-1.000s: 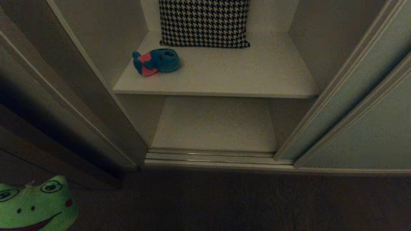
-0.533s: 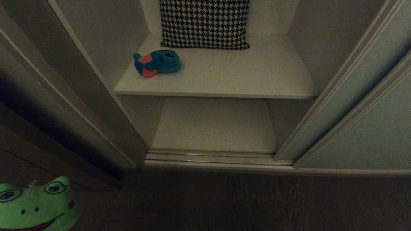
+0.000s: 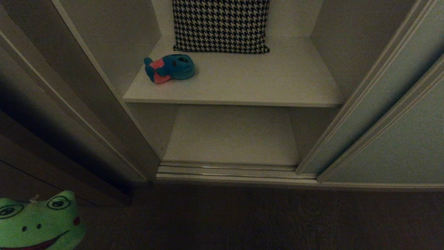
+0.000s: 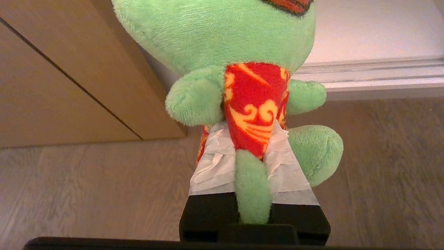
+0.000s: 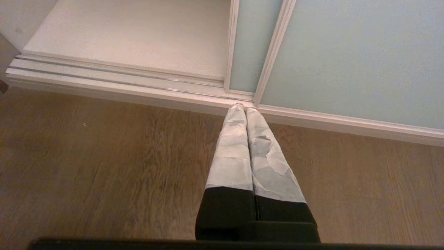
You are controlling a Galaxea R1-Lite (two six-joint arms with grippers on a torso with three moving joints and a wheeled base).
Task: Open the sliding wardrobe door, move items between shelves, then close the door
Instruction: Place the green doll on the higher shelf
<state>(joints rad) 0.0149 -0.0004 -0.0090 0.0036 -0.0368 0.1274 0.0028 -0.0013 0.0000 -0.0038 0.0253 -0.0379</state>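
Gripping the green frog (image 4: 242,52) by its red shirt, left gripper (image 4: 248,139) clamped; right gripper (image 5: 242,108) fingers together, lower centre; blue creature (image 3: 170,67) upper-left on shelf (image 3: 260,83).

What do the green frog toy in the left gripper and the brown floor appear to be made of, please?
Green frog toy: soft plush, judging by its fuzzy pile, with a printed red fabric shirt. Brown floor: probably matte wood or wood-look laminate; grain lines show.
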